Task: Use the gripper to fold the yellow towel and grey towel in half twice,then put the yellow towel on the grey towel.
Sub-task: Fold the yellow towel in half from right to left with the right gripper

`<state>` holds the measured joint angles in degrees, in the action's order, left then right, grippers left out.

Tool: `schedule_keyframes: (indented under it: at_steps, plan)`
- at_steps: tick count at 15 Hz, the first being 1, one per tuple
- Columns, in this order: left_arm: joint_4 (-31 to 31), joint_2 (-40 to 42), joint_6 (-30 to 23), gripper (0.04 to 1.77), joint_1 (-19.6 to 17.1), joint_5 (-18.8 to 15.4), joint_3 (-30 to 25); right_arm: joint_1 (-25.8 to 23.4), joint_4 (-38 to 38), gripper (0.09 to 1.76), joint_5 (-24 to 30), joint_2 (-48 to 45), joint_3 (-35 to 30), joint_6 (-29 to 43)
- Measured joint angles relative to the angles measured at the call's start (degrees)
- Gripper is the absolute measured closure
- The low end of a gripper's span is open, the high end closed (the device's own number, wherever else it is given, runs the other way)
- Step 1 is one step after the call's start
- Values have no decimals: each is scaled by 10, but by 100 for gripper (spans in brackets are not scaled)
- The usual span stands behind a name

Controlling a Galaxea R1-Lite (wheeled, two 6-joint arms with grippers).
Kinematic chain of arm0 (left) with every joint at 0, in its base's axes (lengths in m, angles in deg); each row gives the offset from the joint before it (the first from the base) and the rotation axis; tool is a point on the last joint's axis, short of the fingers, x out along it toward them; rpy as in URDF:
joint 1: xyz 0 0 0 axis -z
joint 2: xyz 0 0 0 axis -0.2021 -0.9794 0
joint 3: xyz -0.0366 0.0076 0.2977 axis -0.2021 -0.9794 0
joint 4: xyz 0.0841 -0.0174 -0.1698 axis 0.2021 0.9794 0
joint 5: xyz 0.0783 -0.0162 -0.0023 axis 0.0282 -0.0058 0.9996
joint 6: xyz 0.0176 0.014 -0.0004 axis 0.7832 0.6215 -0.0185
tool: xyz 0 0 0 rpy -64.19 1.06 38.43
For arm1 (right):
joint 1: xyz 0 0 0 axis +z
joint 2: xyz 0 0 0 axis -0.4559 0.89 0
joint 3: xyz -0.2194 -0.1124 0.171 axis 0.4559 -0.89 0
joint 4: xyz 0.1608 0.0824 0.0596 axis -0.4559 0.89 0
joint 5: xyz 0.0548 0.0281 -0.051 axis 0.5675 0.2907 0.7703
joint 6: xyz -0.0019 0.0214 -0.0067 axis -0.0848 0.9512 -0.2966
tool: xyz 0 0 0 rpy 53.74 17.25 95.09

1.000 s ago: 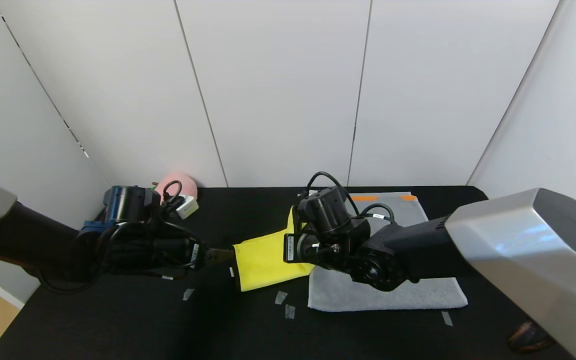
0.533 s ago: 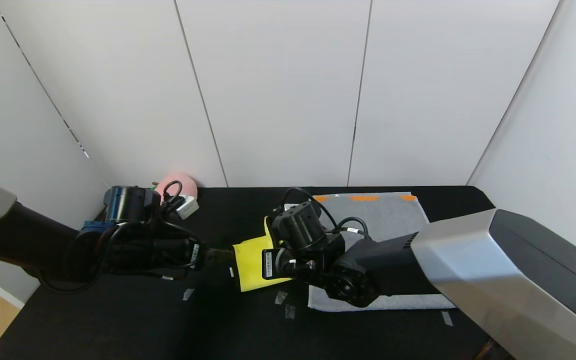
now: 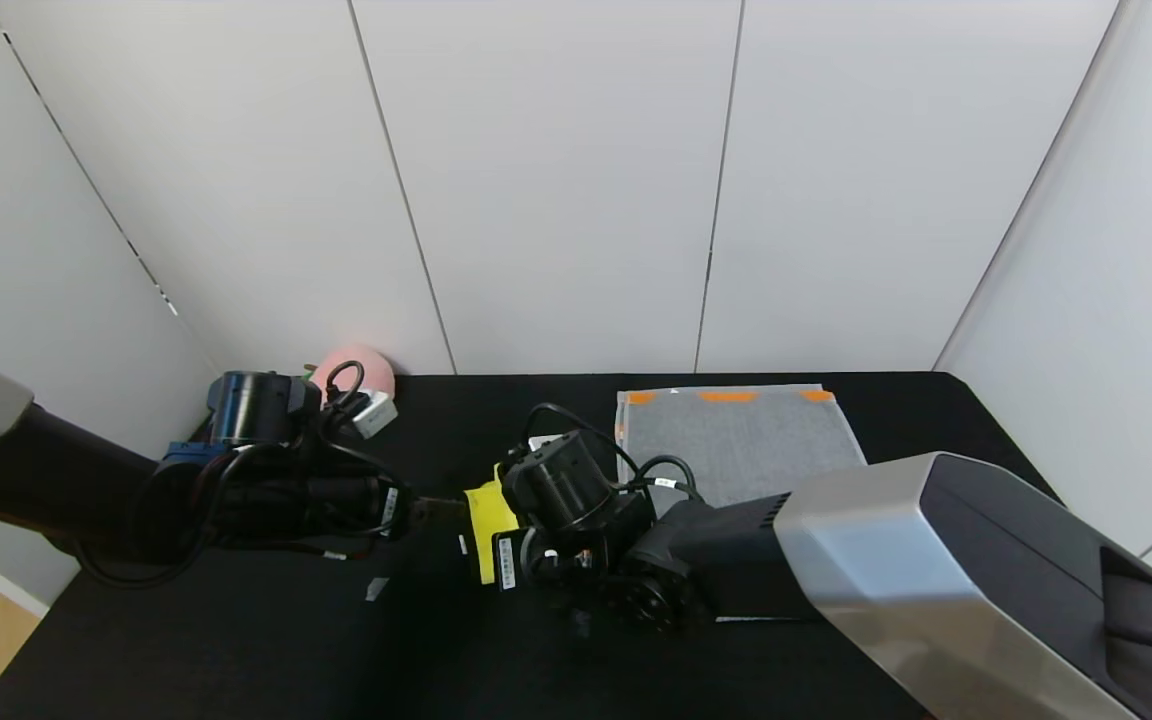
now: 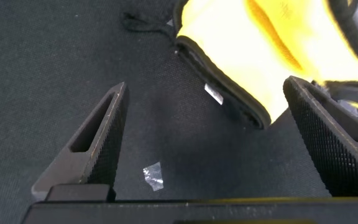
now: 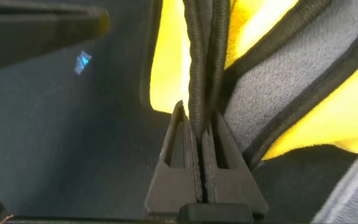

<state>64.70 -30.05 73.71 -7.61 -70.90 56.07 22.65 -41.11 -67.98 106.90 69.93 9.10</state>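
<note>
The yellow towel [image 3: 484,505] lies on the black table, mostly hidden under my right wrist, with only a narrow strip showing. My right gripper [image 3: 541,545] is shut on its black-trimmed edge [image 5: 199,56], with doubled trim pinched between the fingers [image 5: 196,115]. My left gripper [image 3: 436,510] is open and empty just left of the towel. Its fingers hover by the towel's near corner [image 4: 247,37] without touching it [image 4: 205,86]. The grey towel [image 3: 736,440], with orange marks along its far end, lies flat to the right, its near part hidden behind my right arm.
A pink soft object [image 3: 356,368], a white block [image 3: 374,412] and a blue object [image 3: 191,452] sit at the back left by the wall. A scrap of clear tape [image 3: 376,588] lies on the table [image 3: 236,640], and it also shows in the left wrist view [image 4: 154,176].
My right gripper has carried the yellow towel's edge leftward, folding the cloth over so less yellow shows. More of the grey towel's far end is uncovered. The left arm has not moved.
</note>
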Motion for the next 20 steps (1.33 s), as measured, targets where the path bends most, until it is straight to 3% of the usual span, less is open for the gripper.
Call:
schedule_keyframes:
  at_steps: [5,10,12,15,20]
  plan:
    - [0,0,0,9,0,2,0,2,1,170,0,19,22,-4]
    - [0,0,0,9,1,3,0,1,1,102,0,30,45,-23]
    - [0,-1,0,9,1,2,0,1,1,82,0,31,55,-25]
    - [0,-1,0,9,2,2,-1,3,0,60,-9,27,69,-25]
    - [0,0,1,9,2,3,-1,8,-5,39,-76,16,95,-50]
